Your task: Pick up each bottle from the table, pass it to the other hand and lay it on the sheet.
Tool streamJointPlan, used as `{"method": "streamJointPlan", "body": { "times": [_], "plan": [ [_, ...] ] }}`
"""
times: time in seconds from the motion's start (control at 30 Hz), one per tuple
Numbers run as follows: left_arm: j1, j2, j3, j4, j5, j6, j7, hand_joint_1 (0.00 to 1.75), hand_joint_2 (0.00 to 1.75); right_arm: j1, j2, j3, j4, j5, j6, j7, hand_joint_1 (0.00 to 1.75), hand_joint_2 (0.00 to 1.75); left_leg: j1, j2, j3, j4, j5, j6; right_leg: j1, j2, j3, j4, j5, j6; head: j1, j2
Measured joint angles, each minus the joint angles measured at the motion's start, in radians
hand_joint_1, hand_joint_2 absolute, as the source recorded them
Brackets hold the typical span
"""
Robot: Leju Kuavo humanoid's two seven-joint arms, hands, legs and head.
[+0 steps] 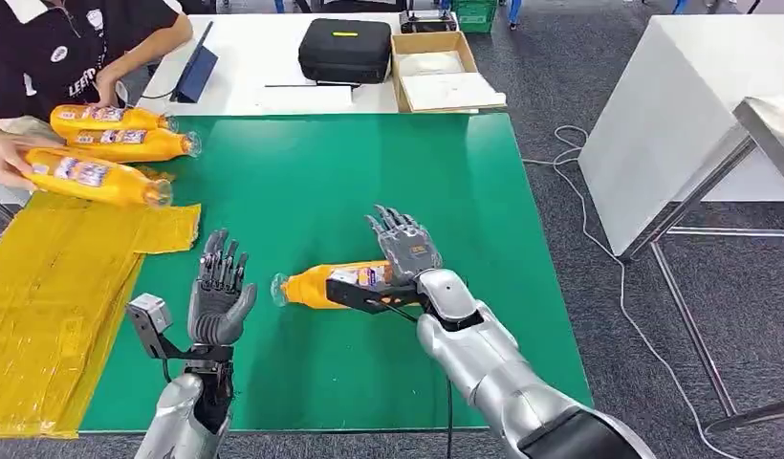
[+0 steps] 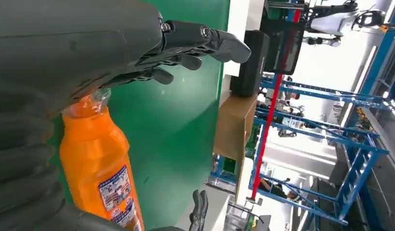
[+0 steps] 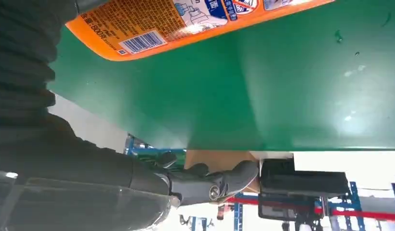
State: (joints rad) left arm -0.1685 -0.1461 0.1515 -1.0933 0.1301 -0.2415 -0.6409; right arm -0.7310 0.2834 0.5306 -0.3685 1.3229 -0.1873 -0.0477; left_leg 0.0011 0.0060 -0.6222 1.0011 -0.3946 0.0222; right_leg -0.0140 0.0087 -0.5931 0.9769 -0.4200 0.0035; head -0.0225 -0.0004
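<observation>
Orange bottle (image 1: 333, 284) lies on its side on the green table (image 1: 312, 191), between the hands. Right hand (image 1: 407, 251) just beside its base, fingers spread, gripping nothing. Left hand (image 1: 219, 292) near the cap, fingers apart, empty. Yellow sheet (image 1: 58, 287) at left; a person's hand (image 1: 6, 158) holds another bottle (image 1: 97, 178) there.

- Green table (image 1: 369, 172): bears one orange bottle (image 1: 316, 285) on its side near the centre.
- Yellow sheet (image 1: 54, 287) drapes the table's left edge; three orange bottles (image 1: 120, 132) are at its far-left corner.
</observation>
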Motion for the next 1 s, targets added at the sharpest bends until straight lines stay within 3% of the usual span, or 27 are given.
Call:
{"method": "streamJointPlan", "body": {
  "times": [0.3,0.7,0.83,1.0],
  "plan": [
    [0.001,0.0,0.019,0.002,-0.003,0.01,0.003,0.0,1.75,0.004,0.034,-0.03,-0.006,-0.101,0.017,0.002,0.0,1.75,0.0,0.0,0.001,0.0,0.0,0.0,0.0,0.0,0.001,0.0,0.0,0.0,0.0,0.0],
    [-0.007,0.003,0.036,0.05,-0.014,0.03,-0.006,0.0,1.75,0.165,0.018,0.003,-0.439,-0.151,0.051,0.146,0.0,1.75,0.0,0.0,-0.001,0.0,0.0,0.0,0.0,0.0,-0.001,0.0,0.0,0.0,0.0,0.0],
    [-0.01,0.006,0.038,0.06,-0.014,0.032,-0.008,0.0,1.75,0.162,0.009,0.006,-0.442,-0.192,0.077,0.16,0.0,1.75,0.0,0.0,-0.001,0.0,0.0,0.0,0.0,0.0,-0.001,0.0,0.0,0.0,0.0,0.0],
    [-0.019,0.008,0.039,0.075,-0.009,0.036,-0.01,0.0,1.75,0.124,0.009,-0.008,-0.351,-0.283,0.106,0.085,0.0,1.75,0.0,0.0,-0.001,0.0,0.0,0.0,0.0,0.0,-0.001,0.0,0.0,0.0,0.0,0.0]
  ]
}}
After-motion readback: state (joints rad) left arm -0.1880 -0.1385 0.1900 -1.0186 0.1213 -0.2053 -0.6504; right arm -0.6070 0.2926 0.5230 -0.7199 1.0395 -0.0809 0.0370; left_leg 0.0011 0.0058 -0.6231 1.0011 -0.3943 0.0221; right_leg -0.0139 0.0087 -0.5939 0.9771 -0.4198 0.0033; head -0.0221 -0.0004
